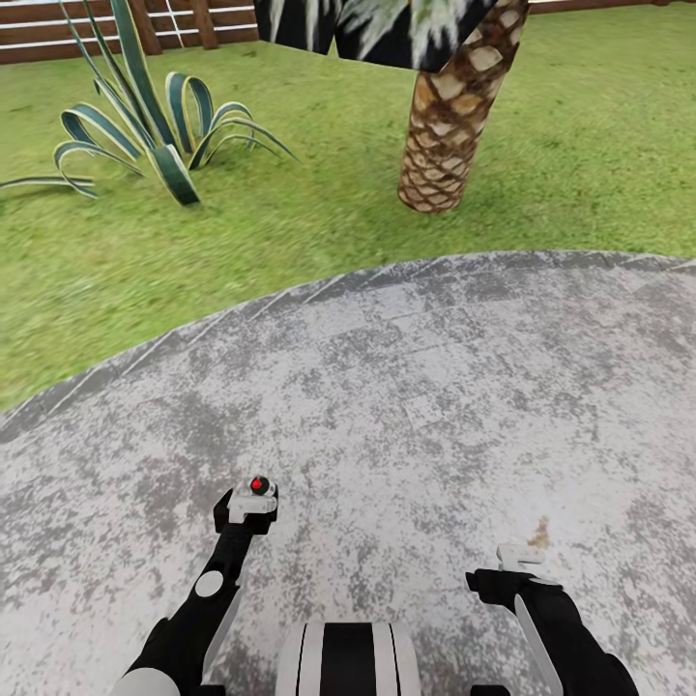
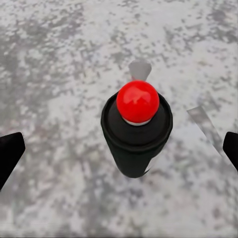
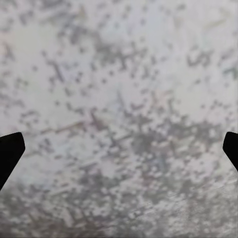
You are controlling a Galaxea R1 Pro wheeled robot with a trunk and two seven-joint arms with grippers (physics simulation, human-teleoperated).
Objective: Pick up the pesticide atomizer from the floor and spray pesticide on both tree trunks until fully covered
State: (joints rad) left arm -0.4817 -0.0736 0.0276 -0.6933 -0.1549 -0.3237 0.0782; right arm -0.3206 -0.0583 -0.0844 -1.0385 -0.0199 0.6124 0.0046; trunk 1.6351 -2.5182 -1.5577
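The pesticide atomizer (image 2: 137,130), a slim dark bottle with a red round cap, stands on the mottled grey paving (image 1: 406,406) directly under the spread left claw (image 2: 119,148); lower centred, then pinch; right claw (image 3: 119,148) spread, empty.

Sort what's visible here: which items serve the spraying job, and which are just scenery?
Job:
- pesticide atomizer, dark bottle with red cap, standing on the paving between the left gripper fingers, which are wide apart
- right gripper, holding nothing

Scenery:
- palm trunk
- striped agave
- lawn
- fence
- stone paving
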